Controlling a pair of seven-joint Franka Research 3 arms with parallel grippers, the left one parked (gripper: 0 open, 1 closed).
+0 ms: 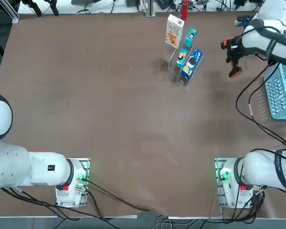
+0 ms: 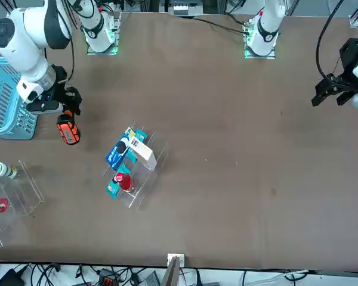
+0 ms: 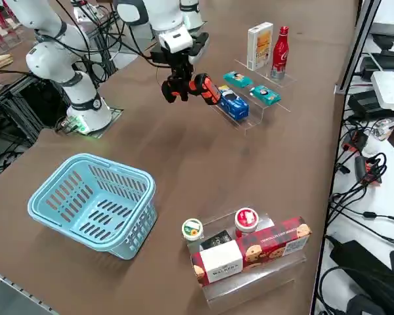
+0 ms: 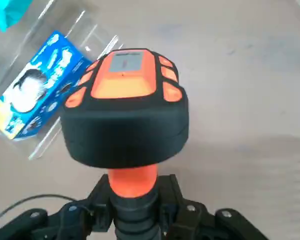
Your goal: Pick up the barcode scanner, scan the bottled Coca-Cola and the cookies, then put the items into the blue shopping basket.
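Over by the far end of the work area from where I'm standing, the right gripper [image 4: 138, 202] has the barcode scanner [image 4: 125, 120] pinched by its handle, one finger on each side, with the black-and-orange head poking out past the grip. So the pick-up part is done, I'd say. It's up off the table [image 3: 184, 157], near the blue packet [image 3: 233, 104] on the clear stand [image 2: 137, 199].

As for the goods, the bottled Coca-Cola [image 3: 280, 54] is upright on that stand, right beside the white box of cookies [image 3: 259, 46], which is also standing up. Neither one is in the blue shopping basket [image 3: 134, 230], which sits well apart from them, so the whole bagging part is left to do.

Scanning? Honestly can't tell. Nothing I can see says whether either one has been beeped. My guess is that's the step in hand, tbh, so the next move would be pointing the head at a barcode on the bottle or the box. After that the scanner probably has to be put down to free the fingers for carrying. Calling it early days: tool in hand, both items waiting for their ride.
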